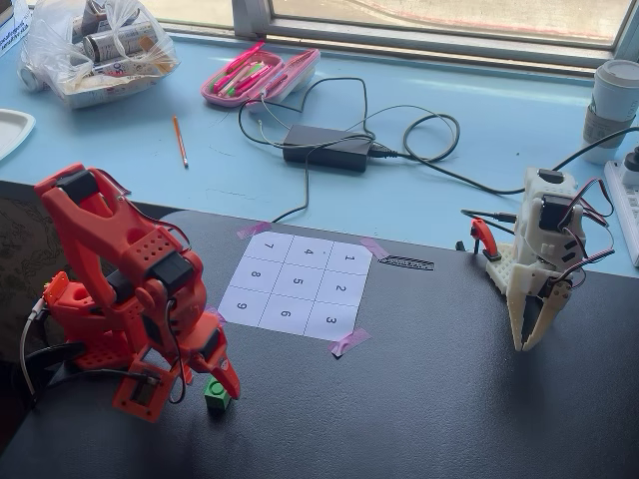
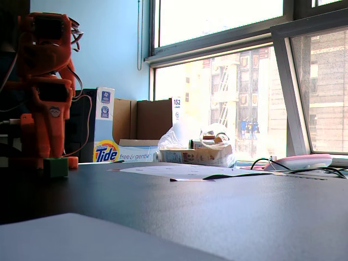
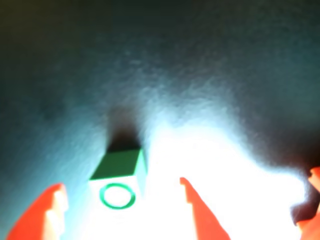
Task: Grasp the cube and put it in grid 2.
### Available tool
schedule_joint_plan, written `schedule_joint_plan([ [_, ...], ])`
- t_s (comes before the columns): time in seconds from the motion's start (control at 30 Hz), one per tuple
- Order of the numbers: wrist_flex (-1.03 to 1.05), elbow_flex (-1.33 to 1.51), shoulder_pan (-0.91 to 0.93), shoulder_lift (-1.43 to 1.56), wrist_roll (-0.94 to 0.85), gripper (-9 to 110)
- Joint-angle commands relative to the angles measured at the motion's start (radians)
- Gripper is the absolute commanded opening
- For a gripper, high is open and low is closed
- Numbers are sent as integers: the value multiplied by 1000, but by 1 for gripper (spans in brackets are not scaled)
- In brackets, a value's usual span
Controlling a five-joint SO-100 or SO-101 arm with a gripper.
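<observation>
The cube (image 3: pixel 120 182) sits on the black tabletop (image 1: pixel 449 399), bracketed by the orange gripper (image 3: pixel 122 212), fingers apart, nothing gripped. Nothing delivered yet: grasp, lift and carry to grid 2 (image 1: pixel 341 288) all remain.

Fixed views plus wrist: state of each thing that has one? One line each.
gripper: open, fingers either side of the cube, not closed on it.
cube: resting on the black table, ring mark up, not in the grid.
grid 2: empty.
pencil case: lid open, pens inside.
white arm: idle, tips down near the table; open or shut unclear.
plastic bag: full.
</observation>
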Motion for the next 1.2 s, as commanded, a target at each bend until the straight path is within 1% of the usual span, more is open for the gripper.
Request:
schedule_joint_plan([
  [0.0, -18, 0, 0, -9, -6, 33],
  [0.2, -40, 0, 2, -23, -9, 25],
  [0.3, -54, 0, 2, -25, -21, 15],
  [0.37, -61, 0, 3, -25, -31, 4],
  [0.4, -64, 2, 3, -25, -34, 0],
  [0.67, -63, 0, 8, -15, -34, 0],
  [0.8, -29, -43, 3, -8, -29, 0],
  [1.0, 104, -241, -28, -11, -6, 0],
  [1.17, 225, -463, -117, -35, 44, 0],
])
